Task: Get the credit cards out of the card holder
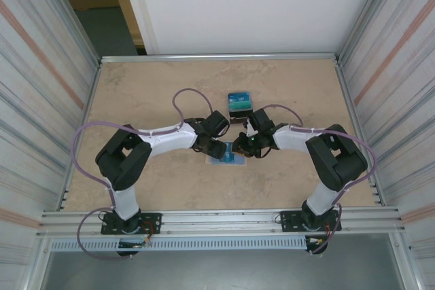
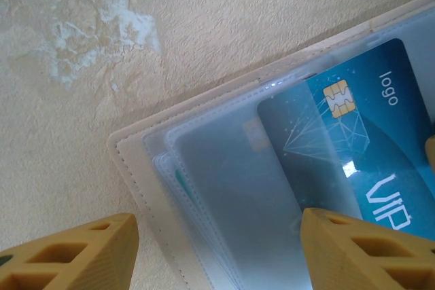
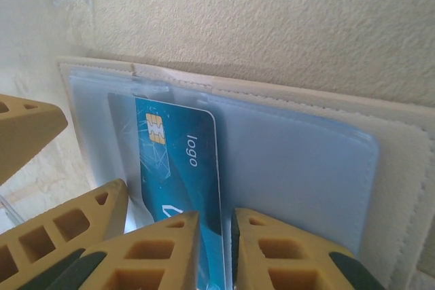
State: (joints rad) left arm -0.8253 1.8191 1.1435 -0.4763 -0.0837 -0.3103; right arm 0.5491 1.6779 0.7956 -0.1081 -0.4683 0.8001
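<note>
A white card holder (image 1: 217, 161) with clear sleeves lies open on the table under both grippers. A blue credit card (image 3: 182, 161) with a gold chip and "logo" print sticks partway out of a sleeve. My right gripper (image 3: 228, 249) is slightly open around the long edge of this card, one finger on each side. In the left wrist view the same card (image 2: 360, 134) lies on the holder (image 2: 146, 168). My left gripper (image 2: 217, 252) is open wide over the holder's sleeves, with its right finger (image 2: 367, 249) resting on the plastic. From above, the left gripper (image 1: 218, 149) and right gripper (image 1: 242, 145) meet over the holder.
A small stack of teal-blue cards (image 1: 240, 102) lies on the table just behind the grippers. Metal walls and a raised rim (image 1: 217, 57) close in the tabletop on three sides. The left gripper's fingers (image 3: 27, 127) crowd the left of the right wrist view.
</note>
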